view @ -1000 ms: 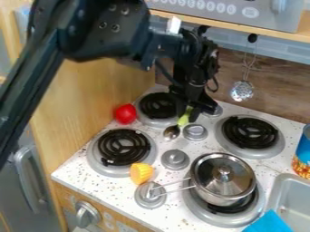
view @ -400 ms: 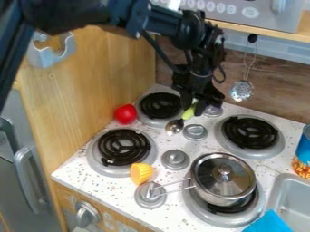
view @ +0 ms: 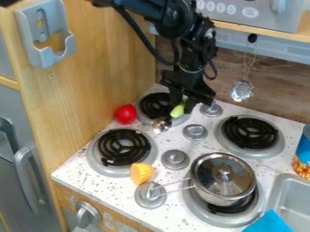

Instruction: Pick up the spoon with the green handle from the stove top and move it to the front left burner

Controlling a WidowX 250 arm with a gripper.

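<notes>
The gripper [view: 180, 105] hangs over the right side of the back-left burner [view: 158, 103]. Between its fingers is the green handle of a spoon [view: 161, 125], and they are shut on it. The spoon's metal bowl points down and left, near that burner's front edge. A red round toy [view: 125, 114] sits just left of the same burner.
A lidded steel pot [view: 223, 179] stands on the front-right burner, its handle pointing left. A yellow-orange piece [view: 141, 173] lies by the front-left burner [view: 123, 147]. A wooden wall [view: 91, 86] rises at left, a shelf above. A can [view: 302, 152], sink [view: 290, 197] and blue cloth [view: 270, 223] are at right.
The gripper first shifted slightly right, then moved back left with the spoon. The spoon's bowl is now further left, nearer the back-left burner. The upper arm has risen toward the top edge.
</notes>
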